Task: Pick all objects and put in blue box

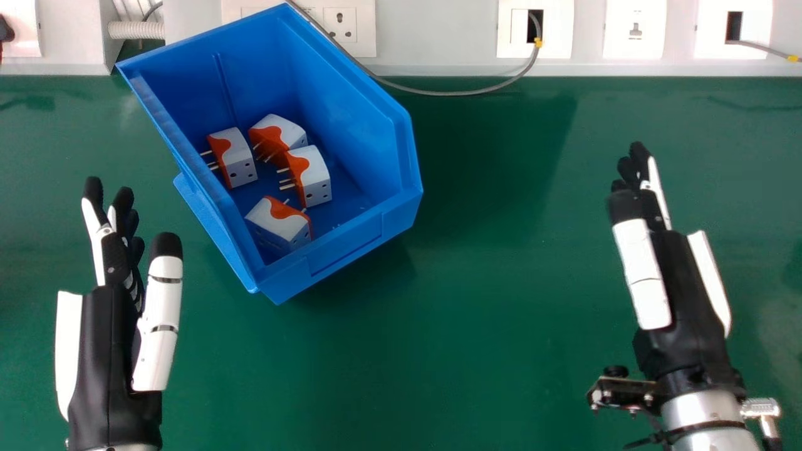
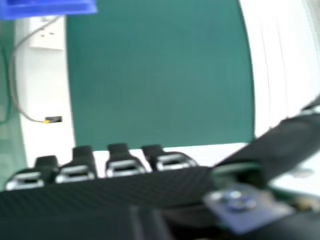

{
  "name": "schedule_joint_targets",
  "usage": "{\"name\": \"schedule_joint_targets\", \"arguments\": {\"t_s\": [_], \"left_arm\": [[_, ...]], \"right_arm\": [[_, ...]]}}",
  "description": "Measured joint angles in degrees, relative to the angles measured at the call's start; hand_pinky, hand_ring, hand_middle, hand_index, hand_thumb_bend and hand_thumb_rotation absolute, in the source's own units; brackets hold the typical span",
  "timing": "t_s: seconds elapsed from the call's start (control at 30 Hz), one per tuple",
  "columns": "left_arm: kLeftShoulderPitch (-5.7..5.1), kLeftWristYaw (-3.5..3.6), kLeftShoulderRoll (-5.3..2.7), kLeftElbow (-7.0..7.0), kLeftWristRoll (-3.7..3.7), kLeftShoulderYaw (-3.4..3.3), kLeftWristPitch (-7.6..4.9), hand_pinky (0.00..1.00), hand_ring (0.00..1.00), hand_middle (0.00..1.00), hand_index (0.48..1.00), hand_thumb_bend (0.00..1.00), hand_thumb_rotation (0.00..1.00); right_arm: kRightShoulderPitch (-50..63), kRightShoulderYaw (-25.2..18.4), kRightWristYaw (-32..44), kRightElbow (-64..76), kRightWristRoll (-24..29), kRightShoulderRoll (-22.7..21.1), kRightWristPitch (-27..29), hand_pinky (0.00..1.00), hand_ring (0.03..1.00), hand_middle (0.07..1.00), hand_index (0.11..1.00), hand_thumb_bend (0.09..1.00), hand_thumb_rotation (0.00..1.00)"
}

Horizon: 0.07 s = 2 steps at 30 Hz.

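In the head view the blue box [image 1: 338, 260] sits at the back, left of centre, turned at an angle. Inside it lie several white and orange plug adapters, among them one at the left [image 1: 239, 158] and one nearest the front [image 1: 279, 227]. My left hand [image 1: 106, 338] is open, left of and in front of the box, holding nothing. My right hand [image 1: 670, 275] is open over the right of the table, well away from the box. The right hand view has the hand's fingers [image 2: 120, 162] and part of the blue box [image 2: 50, 7].
A green table [image 1: 476, 351] spreads under both hands. Along its back edge runs a white panel with sockets [image 1: 341, 25]. A grey cable [image 1: 451, 93] droops from it onto the table behind and right of the box.
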<state>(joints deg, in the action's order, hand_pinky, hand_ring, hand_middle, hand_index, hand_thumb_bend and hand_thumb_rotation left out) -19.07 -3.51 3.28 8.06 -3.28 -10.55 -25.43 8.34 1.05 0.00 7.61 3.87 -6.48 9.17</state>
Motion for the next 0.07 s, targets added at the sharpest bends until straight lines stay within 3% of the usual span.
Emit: {"name": "schedule_joint_targets", "arguments": {"t_s": [0.07], "left_arm": [[0.12, -0.11, 0.01, 0.0, -0.01, -0.19, 0.04, 1.0, 1.0, 1.0, 1.0, 0.34, 0.89]], "right_arm": [[-0.03, -0.79, 0.69, 0.0, 1.09, 0.64, -0.04, 1.0, 1.0, 1.0, 1.0, 0.535, 1.0]]}}
